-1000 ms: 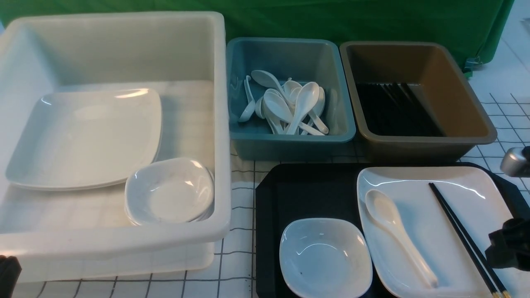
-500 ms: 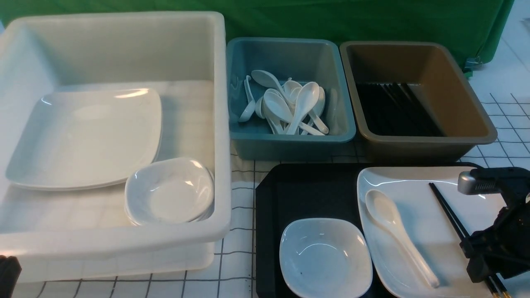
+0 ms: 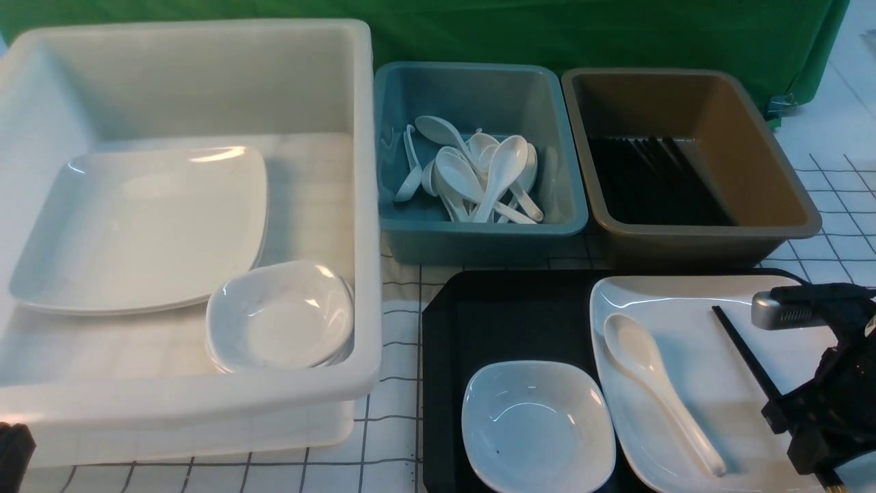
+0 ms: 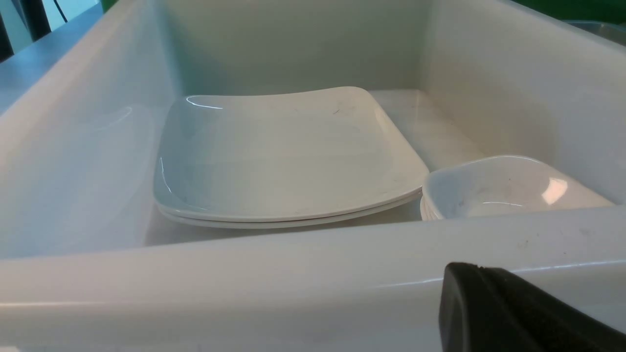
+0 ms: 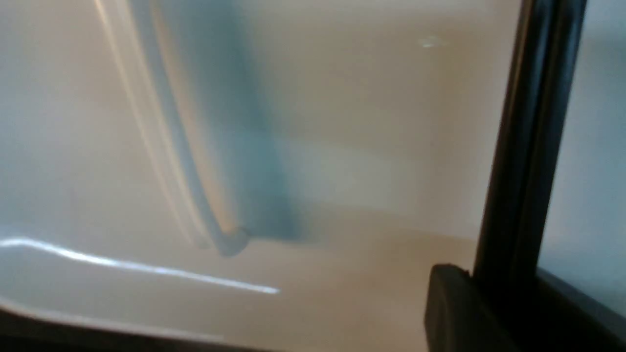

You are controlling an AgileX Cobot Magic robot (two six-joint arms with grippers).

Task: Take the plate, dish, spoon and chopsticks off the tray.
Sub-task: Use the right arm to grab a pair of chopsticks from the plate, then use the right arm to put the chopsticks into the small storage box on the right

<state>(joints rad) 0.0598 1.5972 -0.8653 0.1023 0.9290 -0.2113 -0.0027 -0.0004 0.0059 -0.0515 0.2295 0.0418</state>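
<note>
Chopsticks (image 3: 746, 355) run diagonally, tips pointing far-left, near ends grasped by right claw (image 3: 787, 424).

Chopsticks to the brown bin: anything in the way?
Nothing visible. The chopsticks lie on the plate; the brown bin sits just beyond the tray, only its near wall to lift over. The spoon lies aside.

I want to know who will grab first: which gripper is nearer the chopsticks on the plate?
Right. The right gripper is at the chopsticks' near part, over the plate. The left gripper sits far off, by the white bin's near left corner.
</note>
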